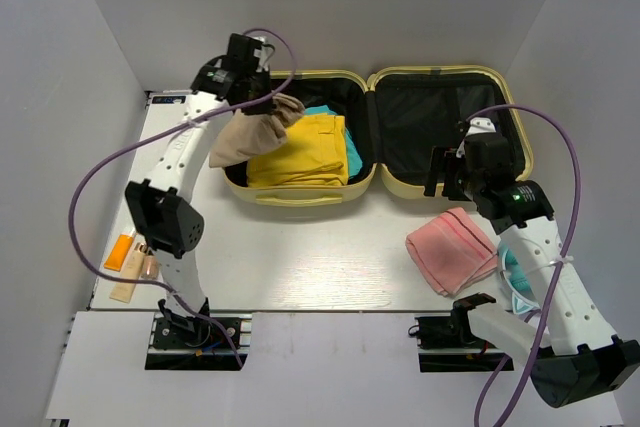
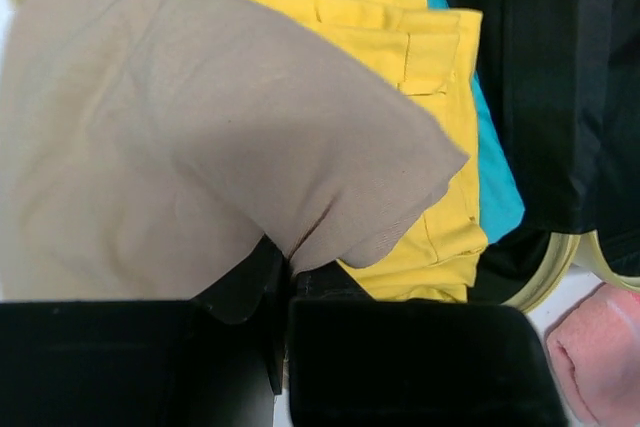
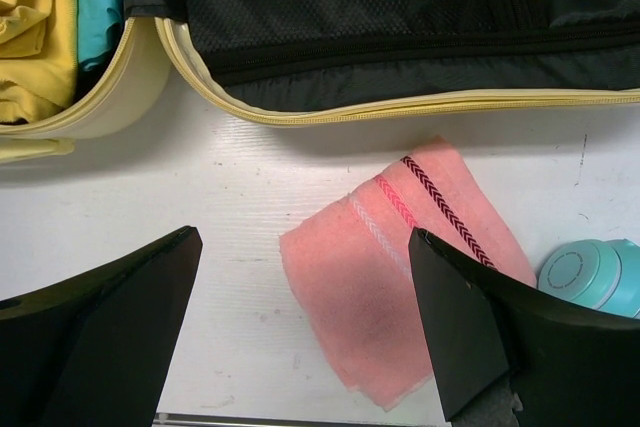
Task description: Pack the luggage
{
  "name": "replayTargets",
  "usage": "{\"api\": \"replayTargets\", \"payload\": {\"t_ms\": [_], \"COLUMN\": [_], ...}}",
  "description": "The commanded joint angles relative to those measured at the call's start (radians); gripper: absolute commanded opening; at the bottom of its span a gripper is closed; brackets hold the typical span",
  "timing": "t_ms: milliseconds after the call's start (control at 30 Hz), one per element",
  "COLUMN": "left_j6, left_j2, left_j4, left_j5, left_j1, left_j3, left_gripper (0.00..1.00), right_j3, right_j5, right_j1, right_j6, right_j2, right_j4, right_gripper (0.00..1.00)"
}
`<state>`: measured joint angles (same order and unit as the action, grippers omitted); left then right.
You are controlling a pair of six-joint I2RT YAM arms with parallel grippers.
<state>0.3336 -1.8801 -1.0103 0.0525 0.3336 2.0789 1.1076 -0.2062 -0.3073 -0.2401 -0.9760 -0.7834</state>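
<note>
One luggage (image 1: pixel 300 194) lies open, one yellow garment (image 1: pixel 300 152) over one teal garment (image 1: pixel 352 147) in its left half; the left gripper (image 2: pixel 283 312) clenches one beige cloth (image 1: pixel 245 137) above that half's left rim. The right gripper (image 3: pixel 305 235) gapes, seemingly clear, over one pink towel (image 1: pixel 450 247); bare table (image 1: pixel 300 267) separates towel from luggage rim.

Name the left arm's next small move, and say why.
Probably lower the beige cloth and let go: the left pincer is shut on it, and it hangs over the yellow clothes already lying in the open luggage.
</note>
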Motion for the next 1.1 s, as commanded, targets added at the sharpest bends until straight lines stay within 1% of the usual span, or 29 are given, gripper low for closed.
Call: {"api": "replayTargets", "payload": {"t_ms": [0,100,233,367,433,600,700,733,767,800,833,867,900,933,1000,1033,1067], "left_j6": [0.044,0.096,0.157,0.203,0.229,0.274,0.269,0.275,0.271,0.272,0.266,0.260,0.259,0.251,0.228,0.217,0.210], "left_j2": [-0.080,-0.140,-0.177,-0.226,-0.226,-0.174,-0.172,-0.188,-0.195,-0.200,-0.214,-0.215,-0.209,-0.202,-0.143,-0.122,-0.049], "left_j4": [0.030,0.030,0.084,0.070,0.099,0.176,0.173,0.171,0.168,0.150,0.138,0.115,0.108,0.098,0.087,0.082,0.091], "left_j5": [0.015,0.032,0.055,0.113,0.122,0.115,0.116,0.118,0.106,0.092,0.081,0.060,0.049,0.047,0.053,0.056,0.075], "left_j1": [0.056,0.102,0.157,0.208,0.216,0.223,0.242,0.246,0.248,0.248,0.246,0.248,0.249,0.251,0.249,0.249,0.251], "left_j3": [0.044,0.046,-0.013,0.078,0.102,0.060,0.069,0.064,0.064,0.063,0.060,0.049,0.038,-0.006,-0.039,-0.090,-0.111], "left_gripper": [0.00,0.00,0.00,0.00,0.00,0.00,0.01,0.05,0.11,0.24,0.63,0.82,0.93,0.99,0.99,0.99,0.99], "right_j3": [-0.002,-0.003,-0.011,-0.012,-0.014,-0.011,-0.008,-0.009,-0.008,-0.006,-0.006,-0.003,-0.002,0.012,0.040,0.084,0.101], "right_j5": [-0.015,-0.027,-0.021,-0.006,-0.001,0.021,0.039,0.039,0.039,0.050,0.054,0.063,0.076,0.082,0.103,0.129,0.157], "right_j1": [0.002,0.005,0.004,0.004,0.005,0.004,0.002,0.002,0.004,0.005,0.004,0.005,0.004,0.005,0.005,0.004,0.004], "right_j6": [-0.007,-0.010,-0.010,-0.016,-0.018,-0.025,-0.024,-0.025,-0.022,-0.022,-0.018,-0.021,-0.019,-0.028,-0.044,-0.053,-0.062], "right_j2": [0.017,0.026,0.031,0.031,0.030,0.026,0.019,0.017,0.013,0.008,0.008,-0.009,-0.016,-0.026,-0.088,-0.127,-0.145], "right_j4": [0.024,0.023,0.021,0.018,0.022,0.019,0.021,0.022,0.023,0.023,0.023,0.026,0.029,0.030,0.027,0.027,0.039], "right_gripper": [0.90,0.90,0.90,0.90,0.90,0.90,0.90,0.90,0.90,0.90,0.90,0.90,0.90,0.90,0.90,0.90,0.90]}}
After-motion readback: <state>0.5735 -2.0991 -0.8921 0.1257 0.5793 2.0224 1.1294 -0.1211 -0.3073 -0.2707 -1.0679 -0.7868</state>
